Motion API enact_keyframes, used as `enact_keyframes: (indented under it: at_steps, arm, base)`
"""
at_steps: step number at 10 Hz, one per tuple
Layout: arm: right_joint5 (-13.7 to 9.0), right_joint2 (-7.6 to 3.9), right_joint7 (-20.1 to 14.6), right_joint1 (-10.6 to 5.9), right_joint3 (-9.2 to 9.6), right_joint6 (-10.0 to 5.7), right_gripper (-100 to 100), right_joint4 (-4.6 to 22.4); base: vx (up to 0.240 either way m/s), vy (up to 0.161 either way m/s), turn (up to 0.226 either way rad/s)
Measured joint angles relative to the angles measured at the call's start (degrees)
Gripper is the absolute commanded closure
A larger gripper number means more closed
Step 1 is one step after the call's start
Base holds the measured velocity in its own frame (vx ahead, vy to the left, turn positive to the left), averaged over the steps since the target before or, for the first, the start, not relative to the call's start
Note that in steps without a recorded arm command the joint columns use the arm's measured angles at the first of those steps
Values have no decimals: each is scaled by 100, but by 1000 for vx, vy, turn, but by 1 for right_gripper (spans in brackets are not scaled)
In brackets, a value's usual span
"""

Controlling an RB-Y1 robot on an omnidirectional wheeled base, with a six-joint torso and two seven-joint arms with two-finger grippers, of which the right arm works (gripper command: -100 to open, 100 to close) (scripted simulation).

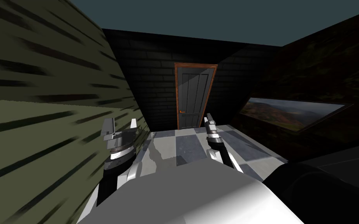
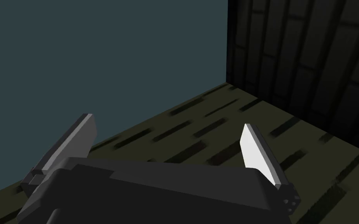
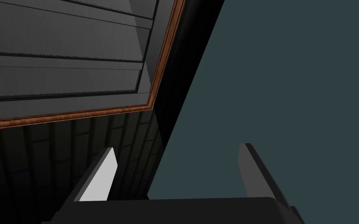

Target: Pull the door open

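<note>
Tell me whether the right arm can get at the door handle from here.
Probably not yet. The right claw hangs open well short of the door, and the handle sits on its left edge across the checkered floor. Nothing stands in between, so rolling closer should do.

My left gripper (image 1: pixel 121 125) is a dark box bearing two thin, light grey blade fingers (image 2: pixel 256 155) (tiny dots mark one finger's dark base). A silvery band (image 1: pixel 117 154) rings each wrist; black forearms (image 1: pixel 106 179) wear white shells. My right gripper (image 1: pixel 209 118) matches.
</note>
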Motion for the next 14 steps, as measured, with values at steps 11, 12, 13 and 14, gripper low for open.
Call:
enact_keyframes:
  at_steps: [11, 12, 13, 14]
  arm:
    - [53, -272, -297, -466, -118, -311, -100, 1303]
    - [52, -300, -332, -509, -137, -353, -100, 1441]
    - [54, -324, -369, -535, -150, -405, -100, 1576]
    - [56, -353, -408, -593, -171, -427, -100, 1706]
  base:
    - [123, 4, 6]
    - [95, 13, 11]
    - [93, 4, 5]
    - [104, 20, 15]
